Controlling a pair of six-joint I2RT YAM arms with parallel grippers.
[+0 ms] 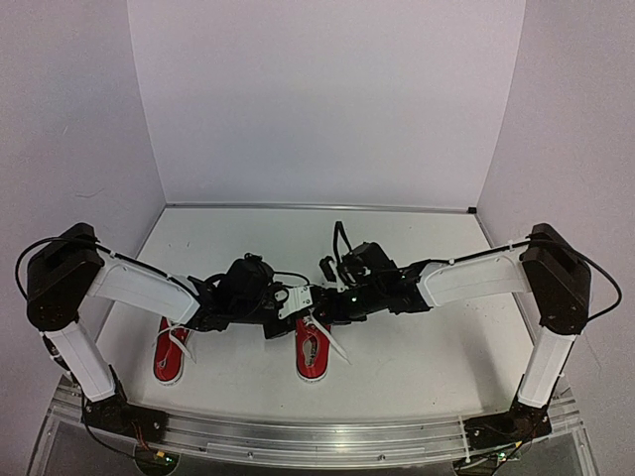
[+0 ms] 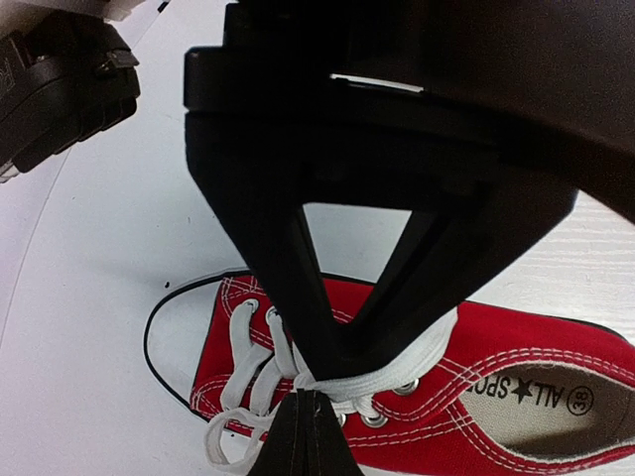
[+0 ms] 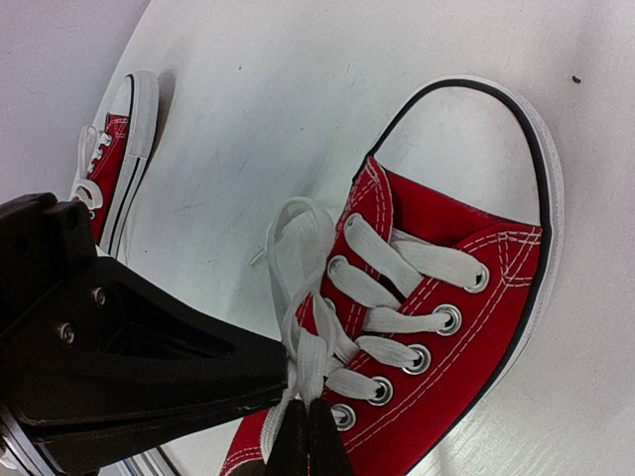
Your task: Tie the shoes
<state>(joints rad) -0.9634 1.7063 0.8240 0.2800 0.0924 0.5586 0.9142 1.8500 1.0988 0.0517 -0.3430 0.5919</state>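
Two red sneakers with white laces stand on the white table. The left shoe (image 1: 169,353) lies alone and also shows in the right wrist view (image 3: 111,164). Both grippers meet over the right shoe (image 1: 311,352), (image 2: 516,397), (image 3: 451,297). My left gripper (image 1: 286,315), (image 2: 310,385) is shut on a strand of its white lace (image 2: 402,370) above the upper eyelets, and the strand runs across the tongue. My right gripper (image 1: 319,305), (image 3: 304,399) is shut on the lace (image 3: 317,362) at the crossing near the upper eyelets. A loose lace loop (image 3: 298,233) lies beside the shoe.
White walls enclose the table at the back and sides (image 1: 317,99). The table's metal front rail (image 1: 317,436) carries both arm bases. Part of the right arm's black body (image 2: 55,89) shows at the top left of the left wrist view.
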